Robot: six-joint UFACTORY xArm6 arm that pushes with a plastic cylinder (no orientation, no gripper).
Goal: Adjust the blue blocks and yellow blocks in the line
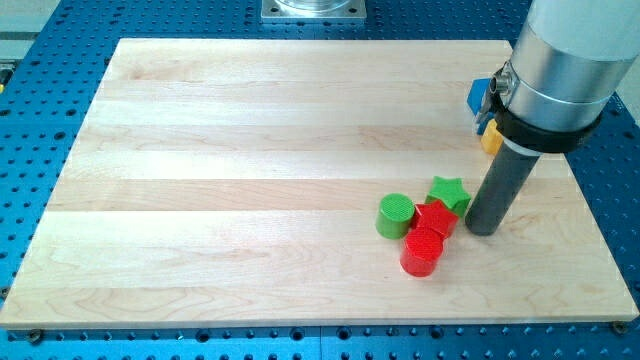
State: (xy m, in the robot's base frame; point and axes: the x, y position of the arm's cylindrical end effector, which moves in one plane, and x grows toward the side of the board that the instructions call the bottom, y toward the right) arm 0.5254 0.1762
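Note:
My tip [484, 226] rests on the wooden board [250, 150] at the view's right, just right of the green star block [449, 193]. A blue block [480, 95] and a yellow block [491, 138] show only in part behind the arm [560, 60] at the view's upper right; their shapes cannot be made out. They lie above my tip, close together, blue over yellow.
A green cylinder [395, 215], a red star-like block [435, 217] and a red cylinder [422, 251] cluster with the green star left of my tip. The board's right edge is near. A blue perforated table [40, 200] surrounds the board.

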